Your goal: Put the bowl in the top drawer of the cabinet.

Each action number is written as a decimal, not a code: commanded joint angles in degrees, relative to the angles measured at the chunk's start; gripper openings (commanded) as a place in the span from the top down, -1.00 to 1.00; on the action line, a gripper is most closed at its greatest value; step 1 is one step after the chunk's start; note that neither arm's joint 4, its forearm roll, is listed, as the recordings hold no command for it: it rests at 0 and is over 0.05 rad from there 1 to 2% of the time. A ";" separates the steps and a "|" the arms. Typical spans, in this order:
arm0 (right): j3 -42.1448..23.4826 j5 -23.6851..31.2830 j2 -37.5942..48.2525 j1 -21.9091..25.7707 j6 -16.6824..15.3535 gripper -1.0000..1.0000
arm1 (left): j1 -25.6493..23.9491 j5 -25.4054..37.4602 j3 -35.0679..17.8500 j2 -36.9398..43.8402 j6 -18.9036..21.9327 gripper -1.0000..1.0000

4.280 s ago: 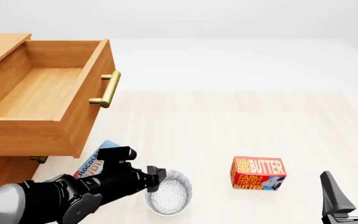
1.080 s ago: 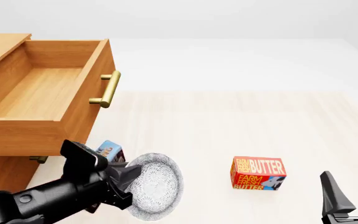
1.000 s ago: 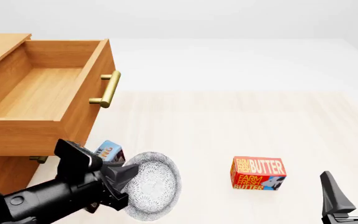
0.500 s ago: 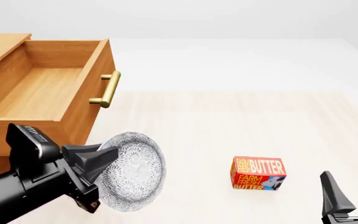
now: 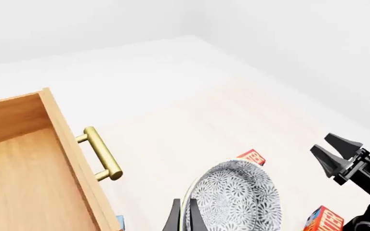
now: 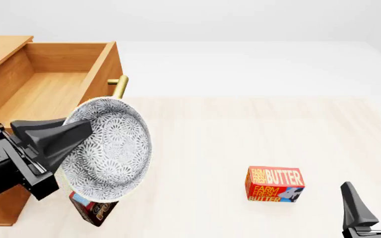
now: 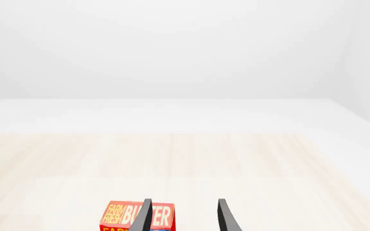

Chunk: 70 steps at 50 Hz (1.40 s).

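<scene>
Left gripper [image 6: 78,131] clamped on tilted bowl [image 6: 107,148] rim beside top drawer [image 6: 38,94], right gripper [image 6: 376,203] spread, empty.

Simulated tabletop scene: pale wood table [image 6: 243,129], blank white surround, wooden cabinet [image 6: 5,49], butter box [image 6: 275,184].

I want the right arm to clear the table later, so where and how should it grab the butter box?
Take the butter box across its two long sides, coming straight down from above. It lies flat on its long side on the table, apart from other things, so both sides are free. The right claw is open and sits just to its right, so a short move leftward would bring it overhead.
</scene>
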 commanded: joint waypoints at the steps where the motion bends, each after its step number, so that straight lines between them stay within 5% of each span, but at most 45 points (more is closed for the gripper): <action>1: 0.00 0.00 -0.01 -0.01 -0.02 -1.00 | 2.33 2.67 -5.59 -1.11 2.44 1.00; 32: 0.00 0.00 0.00 0.00 0.01 -1.00 | 13.10 6.30 -19.64 5.97 8.15 1.00; 59: 0.00 0.00 0.00 -0.01 0.00 -1.00 | 24.58 4.03 -24.52 16.09 1.33 1.00; 69: 0.00 0.00 0.00 -0.01 0.00 -1.00 | 24.58 4.02 -24.52 16.09 1.33 1.00; 70: 0.00 0.00 -0.01 -0.01 0.01 -1.00 | 30.59 1.97 -26.04 20.48 -2.32 1.00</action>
